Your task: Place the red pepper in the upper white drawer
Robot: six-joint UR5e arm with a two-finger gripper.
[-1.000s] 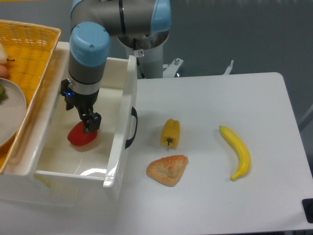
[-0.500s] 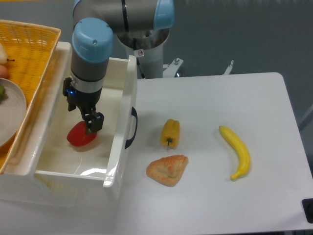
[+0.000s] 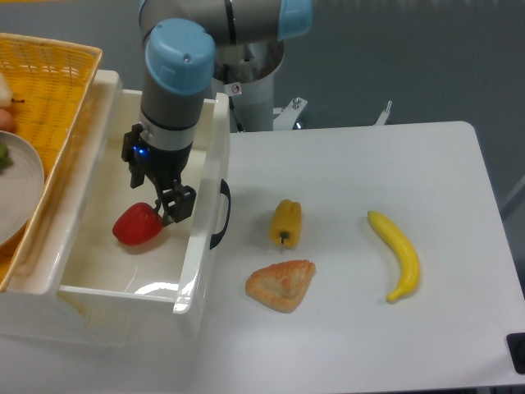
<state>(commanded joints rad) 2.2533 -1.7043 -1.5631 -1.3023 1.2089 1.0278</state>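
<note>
Red pepper (image 3: 136, 224) lay on the upper white drawer (image 3: 201, 246) floor, left of frame; your gripper (image 3: 168, 205) hung beside it, jaws apart, evidently released.

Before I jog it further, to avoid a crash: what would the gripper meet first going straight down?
Probably the upper white drawer's floor, beside the red pepper; the gripper may clip the pepper, since depth is unclear.

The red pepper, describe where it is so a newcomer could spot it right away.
Look inside the deep white plastic drawer with the black handle at the table's left. On its floor, beside the robot's claw, lies a small glossy red bell pepper. The only other pepper is yellow, out on the table.
</note>
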